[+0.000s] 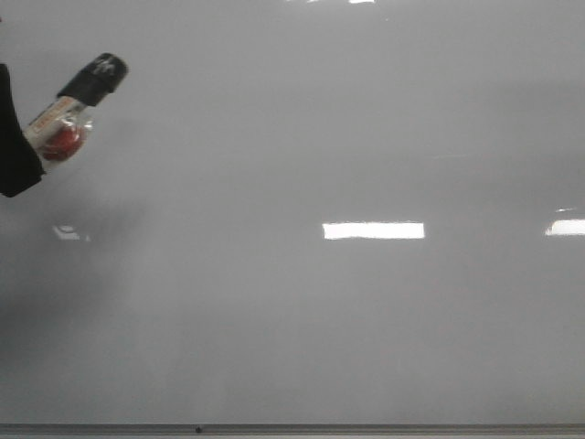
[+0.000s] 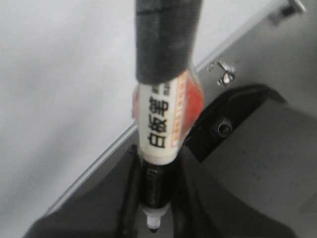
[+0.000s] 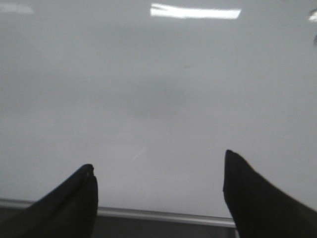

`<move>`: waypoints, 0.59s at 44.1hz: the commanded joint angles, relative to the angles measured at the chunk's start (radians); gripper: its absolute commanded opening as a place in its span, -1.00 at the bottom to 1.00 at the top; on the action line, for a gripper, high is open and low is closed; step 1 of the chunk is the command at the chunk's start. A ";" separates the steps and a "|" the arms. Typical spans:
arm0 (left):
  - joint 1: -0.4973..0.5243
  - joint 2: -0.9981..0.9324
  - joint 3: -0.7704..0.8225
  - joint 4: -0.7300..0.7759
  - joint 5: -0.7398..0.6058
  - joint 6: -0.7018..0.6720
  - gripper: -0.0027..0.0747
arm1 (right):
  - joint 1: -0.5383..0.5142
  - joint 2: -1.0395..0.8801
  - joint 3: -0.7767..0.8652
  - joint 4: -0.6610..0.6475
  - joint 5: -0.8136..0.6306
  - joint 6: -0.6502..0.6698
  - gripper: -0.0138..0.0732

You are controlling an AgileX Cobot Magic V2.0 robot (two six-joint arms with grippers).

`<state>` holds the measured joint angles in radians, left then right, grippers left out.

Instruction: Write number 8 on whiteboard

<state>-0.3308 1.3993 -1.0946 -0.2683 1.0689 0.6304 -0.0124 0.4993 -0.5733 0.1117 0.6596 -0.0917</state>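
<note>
Looking forward over the table from the front camera, I see the whiteboard point(image 1: 347, 137) filling nearly the whole view, glossy pale grey with bright strips of reflected light and a thin grey frame edge along the bottom. I can find no drawn line on it in any of my three views, so the surface reads blank to me. At the far left the left gripper point(image 1: 16, 151) comes in as a dark shape holding a marker point(image 1: 78, 105), which slants up and to the right with its black cap at the upper end and a white and red label below. On the left wrist camera the marker point(image 2: 166, 114) runs down between the dark fingers point(image 2: 131, 198), which are closed against its barrel, and its small tip pokes out past them. On the right wrist camera the right gripper point(image 3: 158, 171) hangs over the board near its frame edge, its two black fingers point(image 3: 250, 193) spread wide with nothing between them
</note>
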 commanded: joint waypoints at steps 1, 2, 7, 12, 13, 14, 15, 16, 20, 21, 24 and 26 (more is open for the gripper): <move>-0.093 -0.025 -0.059 -0.016 0.099 0.201 -0.91 | 0.054 0.090 -0.098 0.103 0.035 -0.134 0.58; -0.113 -0.025 -0.061 -0.016 0.112 0.219 -0.91 | 0.063 0.103 -0.114 0.128 0.067 -0.170 0.58; -0.207 -0.025 -0.073 -0.016 0.134 0.260 -0.91 | 0.149 0.225 -0.213 0.270 0.259 -0.384 0.58; -0.282 -0.025 -0.089 -0.026 0.132 0.301 -0.91 | 0.249 0.341 -0.300 0.425 0.376 -0.537 0.58; -0.297 -0.025 -0.095 -0.030 0.132 0.307 -0.91 | 0.266 0.360 -0.317 0.459 0.381 -0.564 0.58; -0.308 -0.025 -0.099 -0.038 0.132 0.308 -0.91 | 0.289 0.385 -0.330 0.482 0.385 -0.584 0.58; -0.318 -0.025 -0.103 -0.044 0.132 0.311 -0.91 | 0.306 0.402 -0.342 0.503 0.384 -0.604 0.58; -0.331 -0.025 -0.110 -0.049 0.132 0.315 -0.91 | 0.322 0.419 -0.357 0.525 0.383 -0.627 0.58; -0.359 -0.025 -0.124 -0.060 0.132 0.330 -0.91 | 0.394 0.499 -0.406 0.572 0.369 -0.682 0.58; -0.365 -0.025 -0.126 -0.062 0.132 0.335 -0.91 | 0.413 0.522 -0.420 0.581 0.364 -0.694 0.58; -0.369 -0.025 -0.132 -0.078 0.132 0.337 -0.91 | 0.458 0.581 -0.456 0.586 0.352 -0.709 0.58; -0.369 -0.025 -0.132 -0.083 0.132 0.337 -0.91 | 0.483 0.616 -0.483 0.586 0.349 -0.717 0.58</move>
<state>-0.6919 1.4016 -1.1922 -0.3098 1.2091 0.9635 0.4348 1.0742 -0.9867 0.6428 1.0504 -0.7698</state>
